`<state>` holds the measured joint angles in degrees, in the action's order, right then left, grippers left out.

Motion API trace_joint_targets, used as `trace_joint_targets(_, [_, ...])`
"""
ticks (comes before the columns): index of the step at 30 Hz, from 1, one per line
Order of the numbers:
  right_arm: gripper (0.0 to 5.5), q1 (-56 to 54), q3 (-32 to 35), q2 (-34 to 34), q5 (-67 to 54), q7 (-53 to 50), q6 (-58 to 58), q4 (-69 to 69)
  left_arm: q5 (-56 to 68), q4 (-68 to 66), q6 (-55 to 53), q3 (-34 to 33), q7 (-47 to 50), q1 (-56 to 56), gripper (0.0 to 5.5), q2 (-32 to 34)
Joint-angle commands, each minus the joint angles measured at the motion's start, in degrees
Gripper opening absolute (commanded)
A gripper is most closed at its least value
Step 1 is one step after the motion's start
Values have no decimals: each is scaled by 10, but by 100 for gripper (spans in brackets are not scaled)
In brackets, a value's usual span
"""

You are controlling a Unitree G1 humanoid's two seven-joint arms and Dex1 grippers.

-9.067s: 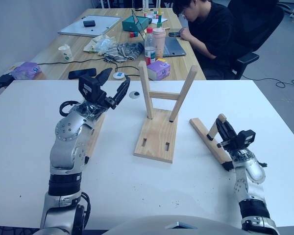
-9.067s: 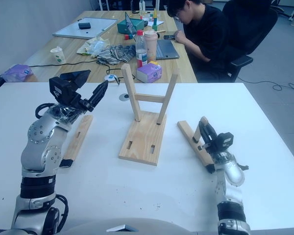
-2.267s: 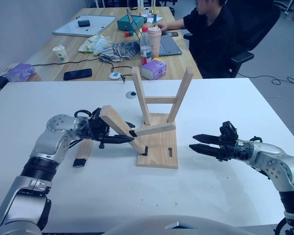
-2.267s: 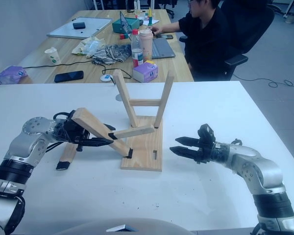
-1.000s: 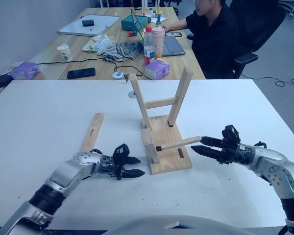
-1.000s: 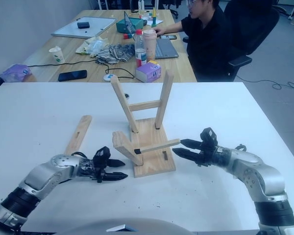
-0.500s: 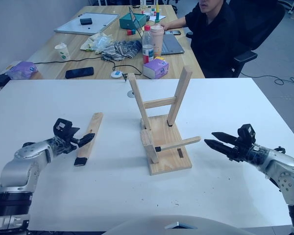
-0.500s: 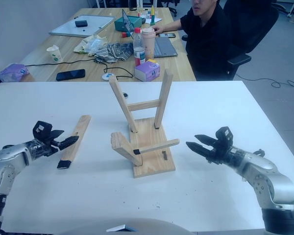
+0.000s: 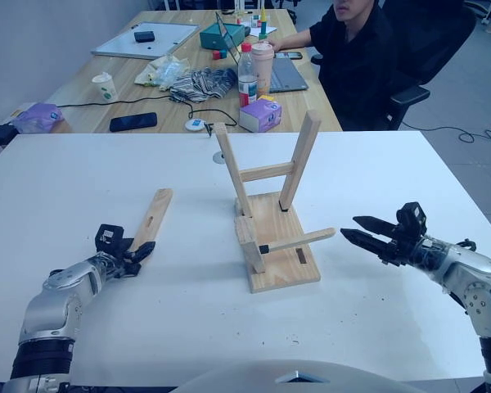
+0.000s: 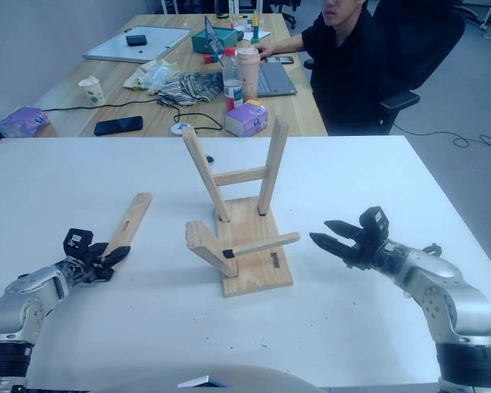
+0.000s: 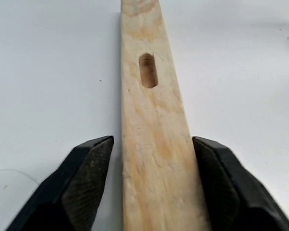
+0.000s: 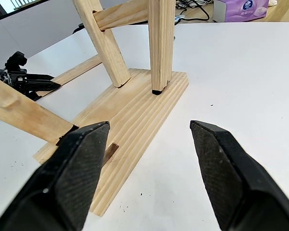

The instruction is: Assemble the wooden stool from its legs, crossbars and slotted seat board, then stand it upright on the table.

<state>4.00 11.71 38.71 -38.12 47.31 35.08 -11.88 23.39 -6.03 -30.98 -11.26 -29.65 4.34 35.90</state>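
While the left gripper (image 11: 153, 140), fingers released, straddles the near end of the leg (image 9: 150, 225) toward the left edge of the table (image 9: 65, 180), the right gripper (image 9: 349, 227), also released, hangs beside the seat board (image 9: 280, 264) mid-table.

Left hand (image 9: 139, 249) sits low at the near left, its 2 fingers parted. Right hand (image 9: 349, 227) hovers near right, fingers apart, pointing left.

In the left wrist view the loose leg (image 11: 154, 159) runs out of frame at both ends, while in the right wrist view the upright legs (image 12: 161, 43) are cut off above their crossbar (image 12: 125, 13) and the leaning leg (image 12: 24, 113) is cut by the frame edge.
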Motion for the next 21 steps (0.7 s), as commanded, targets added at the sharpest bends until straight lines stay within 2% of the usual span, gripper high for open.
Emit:
trace_joint_targets(1, [308,-42,26,-22,0,-36,-9,16,-26,-8,-18,18,0,6,239,-3])
trace_joint_targets(3, [308,-71,43,-33,-7,-65,-15,25,-35,-9,-9,17,3,-2,208,-3])
trace_joint_targets(5, [308,-103,60,-47,-11,-93,-21,26,-40,-6,11,10,7,-23,201,-8])
trace_joint_targets(7, [308,-168,93,-70,-44,-133,-28,24,-3,22,51,-33,14,-85,201,-30])
trace_joint_targets(9, [308,-277,148,-99,-154,-207,9,47,99,92,54,-88,5,-186,201,-51])
trace_joint_targets(11, [308,-369,168,-117,-311,-259,61,47,258,154,-12,-121,-8,-291,201,-55])
trace_joint_targets(13, [308,-431,159,-135,-450,-291,91,44,402,191,-88,-121,-30,-352,201,-48])
trace_joint_targets(15, [308,-464,139,-142,-528,-311,107,32,485,212,-131,-108,-41,-368,201,-44])
trace_joint_targets(21, [308,-489,48,-152,-581,-376,138,-21,579,256,-180,-68,-50,-329,201,-61])
